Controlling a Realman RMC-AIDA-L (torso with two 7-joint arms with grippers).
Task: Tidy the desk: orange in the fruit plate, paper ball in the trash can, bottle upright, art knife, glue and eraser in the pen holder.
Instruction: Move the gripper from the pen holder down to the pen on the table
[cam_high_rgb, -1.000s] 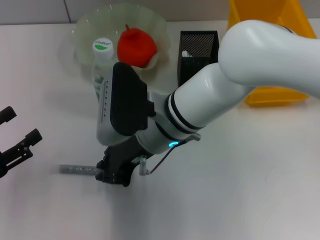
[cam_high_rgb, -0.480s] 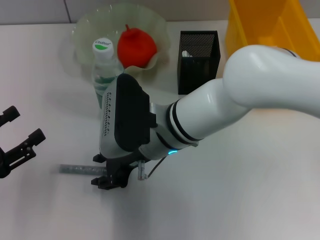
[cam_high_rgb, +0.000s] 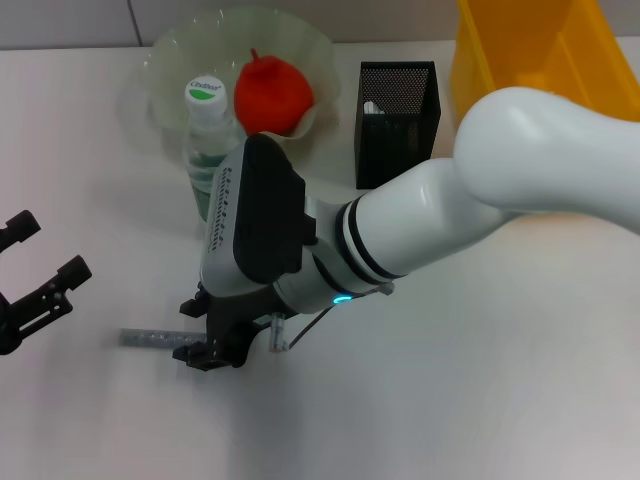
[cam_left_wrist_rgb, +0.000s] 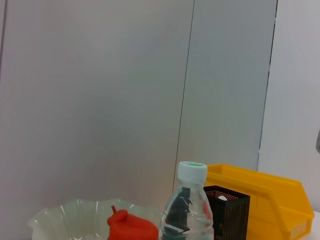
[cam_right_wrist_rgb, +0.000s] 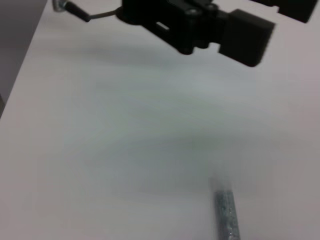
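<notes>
At the far left the left claw (cam_high_rgb: 35, 285) hangs idle over the bare desk (cam_high_rgb: 480, 400), its fingers spread apart and holding nothing. Just right of it the knife (cam_high_rgb: 150, 338), a slim grey stick, lies flat on the desk, well apart from the holder. The right claw (cam_high_rgb: 208, 345) sits at the knife's right end; within the last second it has shifted leftward along the stick, so that it now overlaps the tip. Its fingers are partly apart, not closed on the knife, and the right wrist view shows the knife's end (cam_right_wrist_rgb: 227, 215) on the desk. Judging by this shift, the grasp of the knife is being lined up, not yet made.

Farther back, the bottle (cam_high_rgb: 208, 140) stands upright beside the plate (cam_high_rgb: 170, 60), which holds the red fruit (cam_high_rgb: 272, 95). Right of these stands the black mesh holder (cam_high_rgb: 397, 120) with something pale inside, then the yellow bin (cam_high_rgb: 540, 50). Those parts look settled; the knife appears to be the item being reached for.
</notes>
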